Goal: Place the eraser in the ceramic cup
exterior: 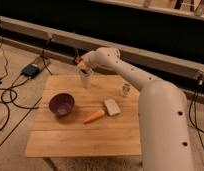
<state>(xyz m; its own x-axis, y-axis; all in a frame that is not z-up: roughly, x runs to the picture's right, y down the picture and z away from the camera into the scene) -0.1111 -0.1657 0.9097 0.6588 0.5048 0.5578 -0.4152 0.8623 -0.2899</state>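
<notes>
Above the white ceramic cup point(85, 80) at the wooden surface's point(75, 135) far edge, 1 white arm point(140, 87) reaches leftward, bent downward at its wrist. Its gripper point(84, 68) hovers at the cup's rim; whether the jaws are apart cannot be told. Whether the eraser is in view cannot be told either.

White ceramic cup point(85, 79) upright on the table's far edge, pincer point(83, 67) just above.

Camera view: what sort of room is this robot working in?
Probably a lab or workshop: cables trail over the bare floor, and one wooden table holds test props, a purple bowl and carrot. The gripper hovers over the ceramic cup.
</notes>
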